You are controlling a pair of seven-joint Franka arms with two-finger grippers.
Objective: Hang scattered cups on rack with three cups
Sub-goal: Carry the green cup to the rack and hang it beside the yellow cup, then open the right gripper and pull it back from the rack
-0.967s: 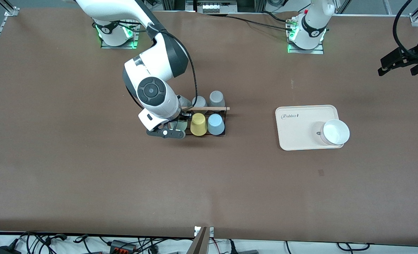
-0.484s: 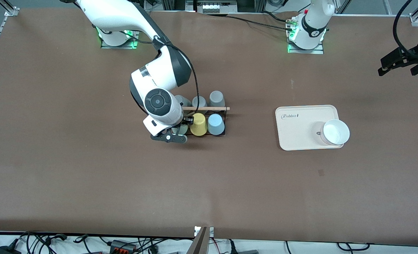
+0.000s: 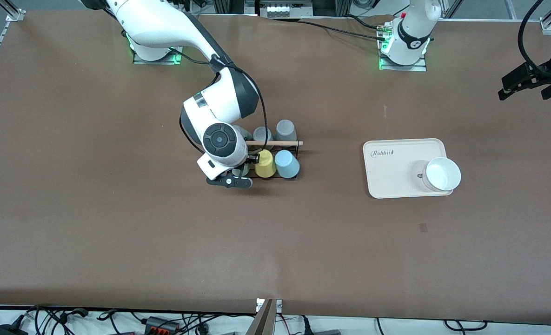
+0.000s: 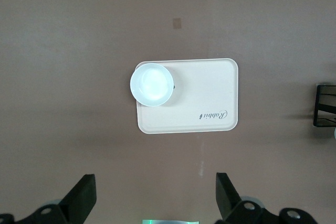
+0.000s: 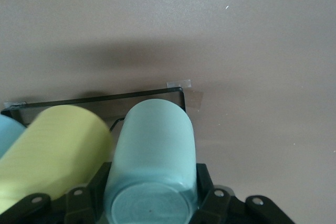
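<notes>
Front view: the right pincer (image 3: 238, 176) is at the rack (image 3: 275, 160), at its end toward the right arm, beside the yellow cup (image 3: 265, 164) and light blue cup (image 3: 287, 164).

Left wrist view: the left pincer (image 4: 155, 198), spread wide and empty, hangs over the cream tray (image 4: 210, 98).

Right wrist view: the right pincer (image 5: 152, 195) pinches the mint cup (image 5: 152, 150) above the rack (image 5: 105, 100).

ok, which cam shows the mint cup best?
Right wrist view: the mint green cup fills it, gripped in the right hand. Front view shows a sliver under that hand. Left wrist view shows none.
</notes>
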